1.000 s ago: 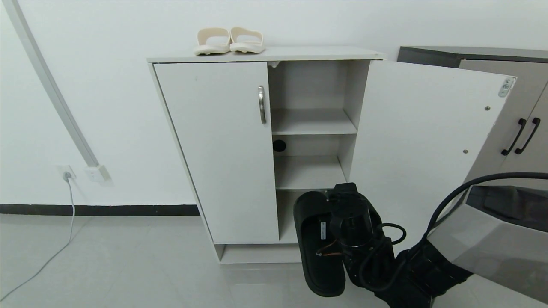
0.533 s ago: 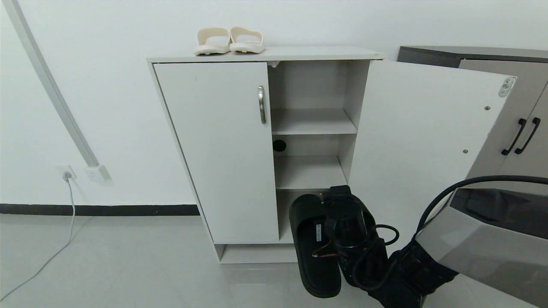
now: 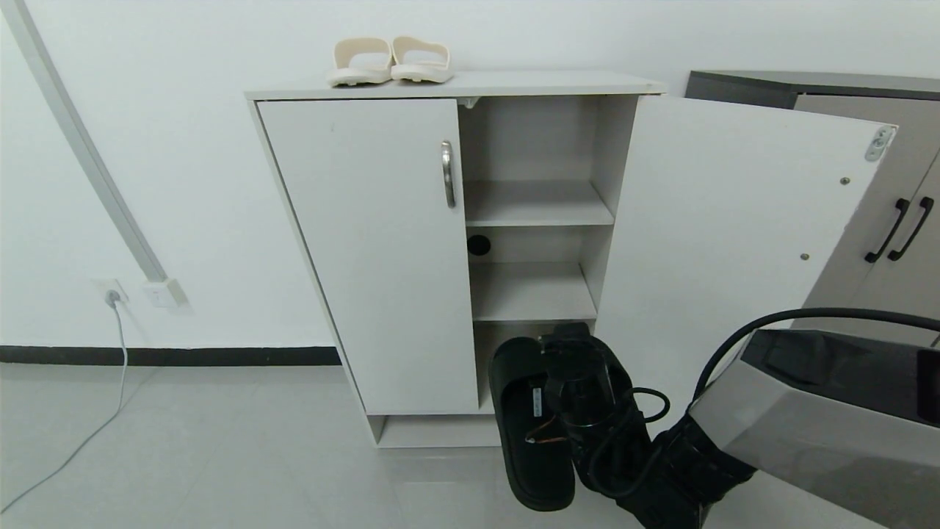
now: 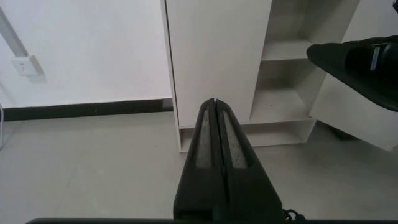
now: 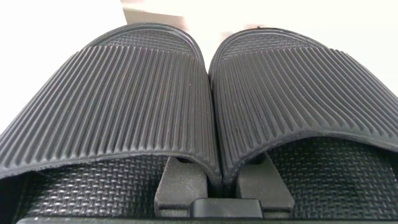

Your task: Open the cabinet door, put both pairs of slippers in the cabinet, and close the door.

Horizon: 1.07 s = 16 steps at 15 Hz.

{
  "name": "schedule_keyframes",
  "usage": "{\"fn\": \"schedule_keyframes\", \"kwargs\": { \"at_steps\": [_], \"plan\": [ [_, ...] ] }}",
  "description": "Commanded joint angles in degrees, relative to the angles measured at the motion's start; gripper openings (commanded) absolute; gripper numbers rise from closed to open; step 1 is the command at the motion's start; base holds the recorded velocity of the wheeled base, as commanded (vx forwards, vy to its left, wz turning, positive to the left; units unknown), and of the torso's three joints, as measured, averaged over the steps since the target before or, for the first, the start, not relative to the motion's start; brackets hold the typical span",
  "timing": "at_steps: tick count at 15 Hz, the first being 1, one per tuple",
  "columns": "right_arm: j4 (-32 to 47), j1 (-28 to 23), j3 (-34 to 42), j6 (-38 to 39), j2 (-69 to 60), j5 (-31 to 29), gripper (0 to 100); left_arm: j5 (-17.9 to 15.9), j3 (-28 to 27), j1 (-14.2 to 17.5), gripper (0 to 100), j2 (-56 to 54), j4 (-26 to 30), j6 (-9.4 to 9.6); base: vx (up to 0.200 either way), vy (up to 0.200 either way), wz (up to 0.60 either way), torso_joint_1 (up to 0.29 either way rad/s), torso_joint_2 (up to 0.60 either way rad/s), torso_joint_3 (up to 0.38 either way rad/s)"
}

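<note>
Slippers of the black pair (image 3: 530, 433) now sit lower and further left, toes at the cabinet's (image 3: 367, 257) bottom bay, clamped together in the right gripper (image 5: 217, 186). Sliding them in looks next. Near the floor, the left gripper (image 4: 214, 134) is closed and empty. On top lies the beige pair (image 3: 389, 62).

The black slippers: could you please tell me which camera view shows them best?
The right wrist view: the black slippers lie side by side, ribbed straps facing the camera, with the right pincer shut on them. The head view shows one slipper beside the arm, before the open cabinet; the left wrist view catches a toe.
</note>
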Motion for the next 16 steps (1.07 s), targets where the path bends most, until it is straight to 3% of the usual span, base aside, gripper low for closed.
{"fn": "schedule_keyframes", "kwargs": {
  "at_steps": [1,8,16],
  "plan": [
    [-0.1,-0.1,-0.1,0.1,0.6,-0.1,0,0.0,0.0,0.0,0,0.1,0.0,-0.01,0.0,0.0,0.0,0.002,0.0,-0.168],
    [-0.2,-0.1,-0.4,0.0,1.0,-0.1,0,0.0,0.0,0.0,0,0.1,0.1,-0.01,0.0,0.0,0.0,0.003,0.0,-0.193],
    [-0.5,-0.4,-7.2,-2.6,2.5,-0.3,0,0.0,0.0,0.0,0,0.1,0.1,0.08,0.0,0.0,0.0,0.008,0.0,-0.197]
  ]
}}
